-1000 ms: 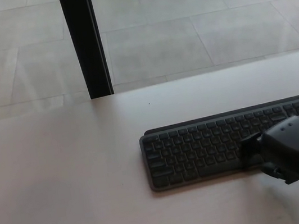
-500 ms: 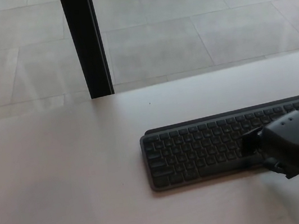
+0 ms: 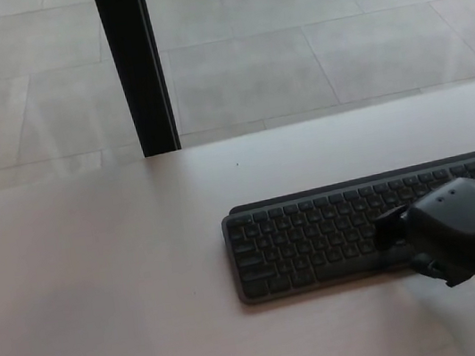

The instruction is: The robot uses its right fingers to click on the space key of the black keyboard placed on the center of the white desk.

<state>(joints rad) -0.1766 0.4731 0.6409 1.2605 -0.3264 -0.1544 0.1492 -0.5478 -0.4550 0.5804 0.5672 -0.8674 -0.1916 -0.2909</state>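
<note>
Right robot hand (image 3: 449, 230): I see it enter from the lower right, over the keyboard's near edge; whether its fingers are spread or closed I cannot tell.
Black keyboard (image 3: 319, 233): flat on the bench, right of centre, its bottom key row partly hidden.
Bench (image 3: 118, 278): pale, otherwise bare.
Black post (image 3: 135, 68): upright behind the bench.
Floor (image 3: 331, 28): grey tiles.
</note>
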